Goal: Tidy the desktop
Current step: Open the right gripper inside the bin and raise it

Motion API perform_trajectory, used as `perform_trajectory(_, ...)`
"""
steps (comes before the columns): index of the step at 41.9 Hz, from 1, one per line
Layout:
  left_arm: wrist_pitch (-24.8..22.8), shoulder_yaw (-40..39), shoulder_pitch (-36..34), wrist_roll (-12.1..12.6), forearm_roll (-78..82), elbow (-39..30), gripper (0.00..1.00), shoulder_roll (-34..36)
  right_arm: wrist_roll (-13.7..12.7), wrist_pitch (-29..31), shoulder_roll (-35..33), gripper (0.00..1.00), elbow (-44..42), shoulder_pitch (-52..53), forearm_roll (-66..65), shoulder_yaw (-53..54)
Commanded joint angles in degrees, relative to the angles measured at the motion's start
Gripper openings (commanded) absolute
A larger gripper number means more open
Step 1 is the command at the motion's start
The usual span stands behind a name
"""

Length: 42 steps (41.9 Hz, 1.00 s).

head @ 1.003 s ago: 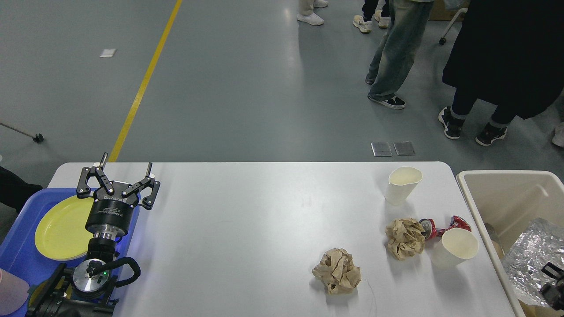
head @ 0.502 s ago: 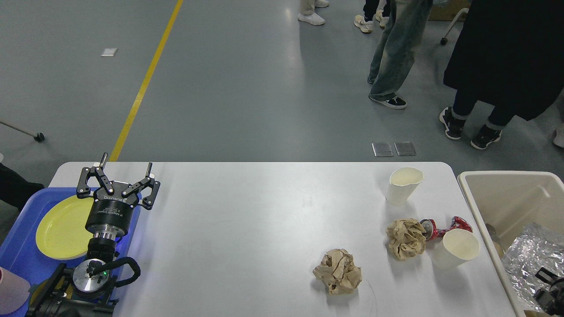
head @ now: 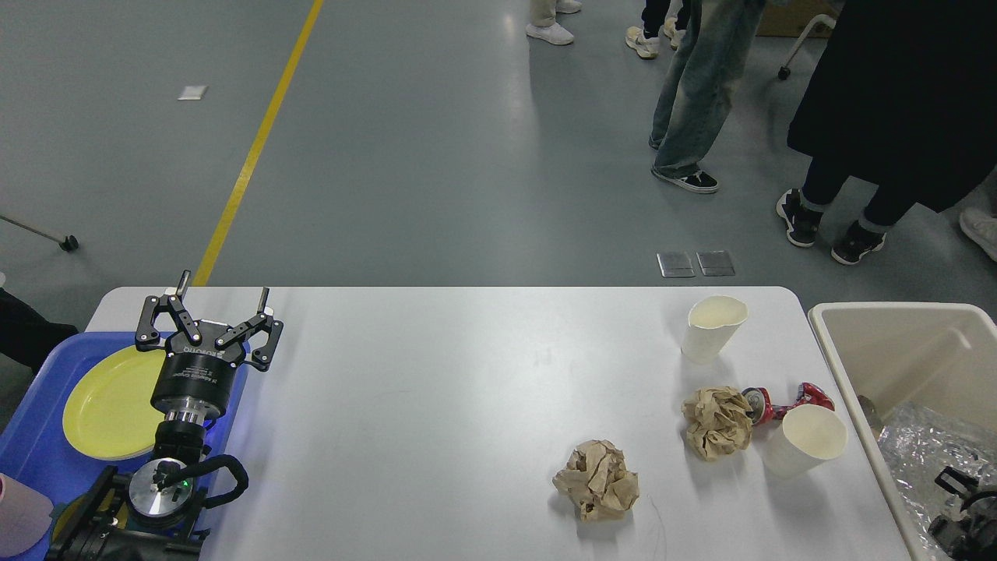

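My left gripper (head: 223, 300) had not moved over the last second: it stood with its jaws spread wide and empty above the left side of the desktop (head: 436, 405), right at the edge of the blue tray (head: 31, 460). The yellow plate (head: 109, 401) lay in that tray just to the left of those jaws.

The change was on my other side. My right gripper (head: 962, 506) had shifted a little sideways inside the beige bin (head: 888, 327), and only a dark scrap of it showed at the corner of my view; I could not tell whether its jaws were spread or closed. The crumpled foil (head: 927, 444) lay in the bin just ahead of it.

I judged that one piece of rubbish was already binned and the right arm was still in the bin. Far to the right of my left jaws, the desktop was not yet tidy: two paper cups (head: 713, 327), two brown paper balls (head: 596, 479) and a crushed red can (head: 783, 401) sat close to the bin.
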Motion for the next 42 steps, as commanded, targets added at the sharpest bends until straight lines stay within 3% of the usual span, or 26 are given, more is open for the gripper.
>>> perform_trajectory(1,0.0,0.0,0.0,0.0,0.0,0.0,0.96,0.0,0.3,-0.1,0.1,1.00,0.2,0.0,0.0,0.1)
perform_trajectory(12,0.0,0.0,0.0,0.0,0.0,0.0,0.96,0.0,0.2,0.4,-0.3,1.00,1.3,0.8,-0.1,-0.1)
perform_trajectory(24,0.0,0.0,0.0,0.0,0.0,0.0,0.96,0.0,-0.2,9.7,-8.3,1.00,13.6,13.9,-1.0,-4.8)
perform_trajectory(34,0.0,0.0,0.0,0.0,0.0,0.0,0.96,0.0,-0.3,19.0,-15.0,1.00,26.3,33.6,-1.1,-13.6)
perform_trajectory(42,0.0,0.0,0.0,0.0,0.0,0.0,0.96,0.0,-0.4,30.1,-14.3,1.00,45.1,58.6,-1.1,-29.4)
